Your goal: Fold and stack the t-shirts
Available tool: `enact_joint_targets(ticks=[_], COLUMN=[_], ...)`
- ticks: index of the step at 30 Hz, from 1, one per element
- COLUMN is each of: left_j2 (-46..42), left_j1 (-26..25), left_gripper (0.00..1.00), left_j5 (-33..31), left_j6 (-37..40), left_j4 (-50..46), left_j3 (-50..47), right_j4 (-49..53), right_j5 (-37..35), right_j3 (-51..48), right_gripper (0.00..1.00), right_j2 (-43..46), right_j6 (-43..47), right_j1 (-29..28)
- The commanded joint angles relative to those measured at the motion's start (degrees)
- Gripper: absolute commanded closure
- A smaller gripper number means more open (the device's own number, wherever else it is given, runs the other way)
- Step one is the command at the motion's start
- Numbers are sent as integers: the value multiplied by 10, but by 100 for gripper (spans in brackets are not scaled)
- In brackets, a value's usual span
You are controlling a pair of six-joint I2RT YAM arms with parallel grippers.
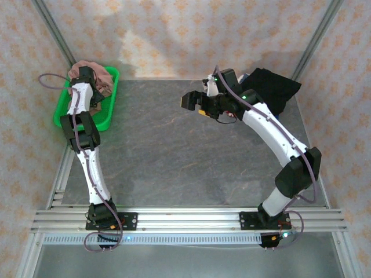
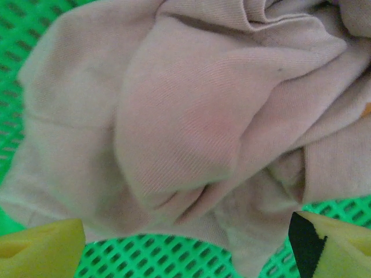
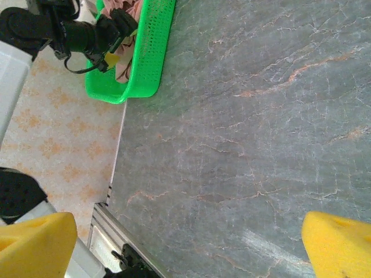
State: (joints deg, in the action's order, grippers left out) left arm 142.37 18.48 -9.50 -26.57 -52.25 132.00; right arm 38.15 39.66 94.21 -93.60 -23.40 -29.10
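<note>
Your workspace: a grey marbled table (image 1: 174, 145) boxed in by papered walls (image 1: 174, 35)
You have a dark stone-look top veined with pale and orange streaks, peach wallpaper with a small floral pattern on three sides, slanted metal frame posts (image 1: 317, 37) at the back corners, silver aluminium rails (image 1: 191, 219) along the near edge, and a brighter patch of light on the back wall

We see bright, even light from overhead. A pale patch glows on the back wall (image 1: 139, 43); faint shadows lie on the table (image 1: 174, 150). Our left wrist close-up looks soft.
</note>
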Motion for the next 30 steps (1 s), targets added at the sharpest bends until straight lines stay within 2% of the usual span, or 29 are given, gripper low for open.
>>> enact_joint_targets(ticks=[1,4,6,7,8,9,11,13,17,22,30], left_j2=[37,71,93,101,105,106,105,91,7,-101,-241], left_j1=[-1,-1,2,4,5,6,8,10,4,-16,-92], left_gripper=[8,8,13,21,33,46,78,100,100,100,100], left_j5=[-16,-9,12,21,29,39,68,101,128,175,294], left_j6=[-1,-5,-16,-21,-23,-21,-17,-14,1,7,-61], left_j4=[0,-11,-21,-28,-25,-21,-13,-6,29,38,136], left_j3=[45,83,104,121,124,124,125,131,134,219,299], right_j4=[21,22,21,21,20,18,15,8,-11,-64,-125], right_j5=[5,2,-4,-8,-10,-12,-16,-19,-28,-27,-29], right_j3=[28,39,45,49,51,53,59,63,69,62,41], right_gripper=[1,1,1,1,1,1,1,1,1,1,1], right_j2=[20,23,24,23,21,21,14,8,-8,-28,-39], right_j6=[-5,-7,-7,-7,-8,-9,-12,-13,-16,-42,-57], right_j1=[1,2,2,2,2,2,2,2,8,26,54])
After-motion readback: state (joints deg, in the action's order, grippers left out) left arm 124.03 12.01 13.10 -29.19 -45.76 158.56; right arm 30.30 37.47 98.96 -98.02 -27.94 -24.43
